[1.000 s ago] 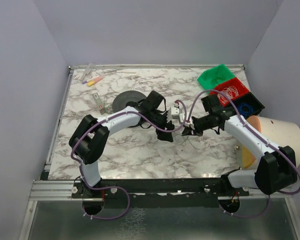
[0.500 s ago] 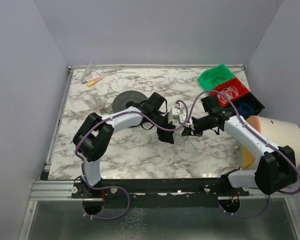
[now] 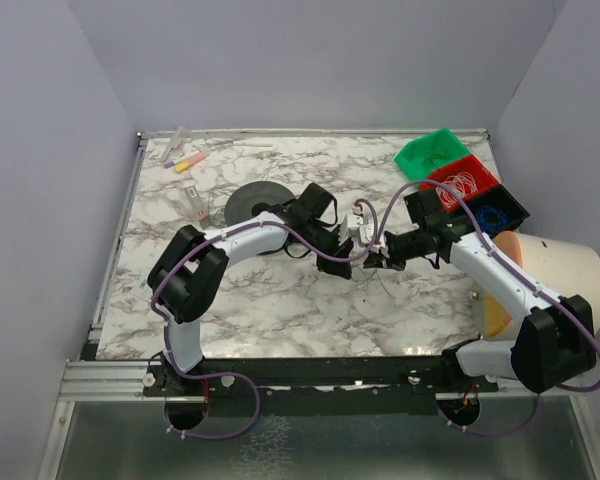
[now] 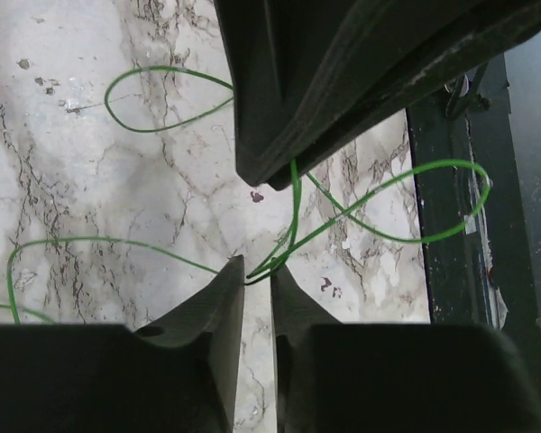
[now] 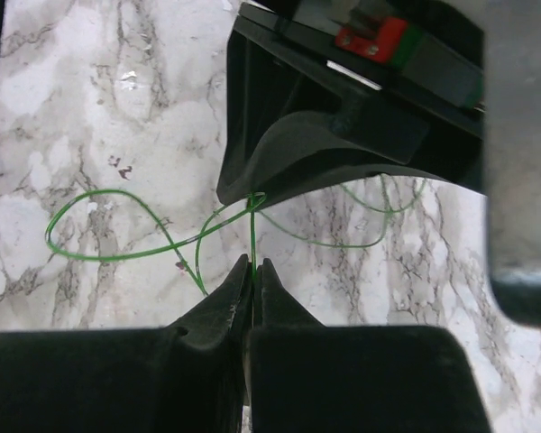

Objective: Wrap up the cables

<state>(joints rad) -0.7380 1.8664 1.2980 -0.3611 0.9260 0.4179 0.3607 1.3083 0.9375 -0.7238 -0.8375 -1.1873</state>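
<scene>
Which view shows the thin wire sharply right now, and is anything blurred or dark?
Left wrist: green wire crisp and evenly lit; left gripper's fingers dark, soft-edged. Right wrist: wire equally sharp; a blurred grey shape fills the right edge. Top external: wire barely resolves.

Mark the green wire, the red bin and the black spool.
green wire [image 5: 253, 230], right wrist view, the upright stretch at picture centre
red bin [image 3: 487, 176], top view, its right rim
black spool [image 3: 245, 200], top view, its flat face
</scene>
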